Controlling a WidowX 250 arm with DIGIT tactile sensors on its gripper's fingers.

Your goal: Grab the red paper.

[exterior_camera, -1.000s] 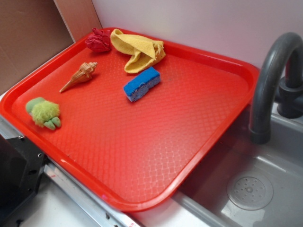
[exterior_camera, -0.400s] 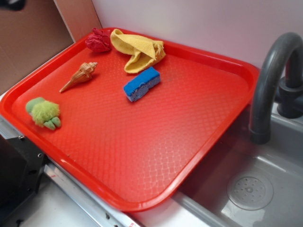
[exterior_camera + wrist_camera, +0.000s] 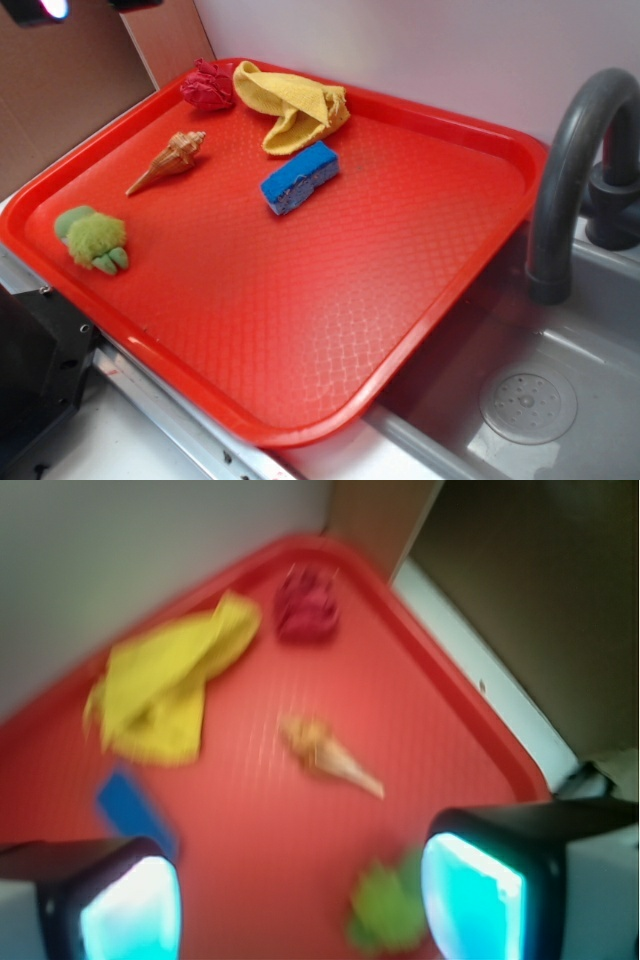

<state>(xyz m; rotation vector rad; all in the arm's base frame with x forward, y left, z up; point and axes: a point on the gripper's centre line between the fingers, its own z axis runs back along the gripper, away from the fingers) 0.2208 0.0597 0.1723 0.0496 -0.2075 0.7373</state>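
Note:
The red paper (image 3: 207, 85) is a small dark crimson crumpled ball in the far left corner of the red tray (image 3: 300, 330), touching the yellow cloth (image 3: 293, 107). It also shows in the blurred wrist view (image 3: 306, 608), far ahead. My gripper (image 3: 300, 905) is open and empty, high above the tray's near-left part, its two cyan-lit fingertips (image 3: 470, 895) wide apart. In the exterior view only a piece of it (image 3: 45, 9) shows at the top left edge.
On the tray lie a blue sponge (image 3: 299, 177), a tan seashell (image 3: 168, 162) and a green fuzzy toy (image 3: 95, 238). A grey faucet (image 3: 570, 170) and sink (image 3: 530, 400) stand at right. A brown wall panel (image 3: 60, 90) is at left.
The gripper has come into the exterior view at the top left edge. The things on the tray have not moved.

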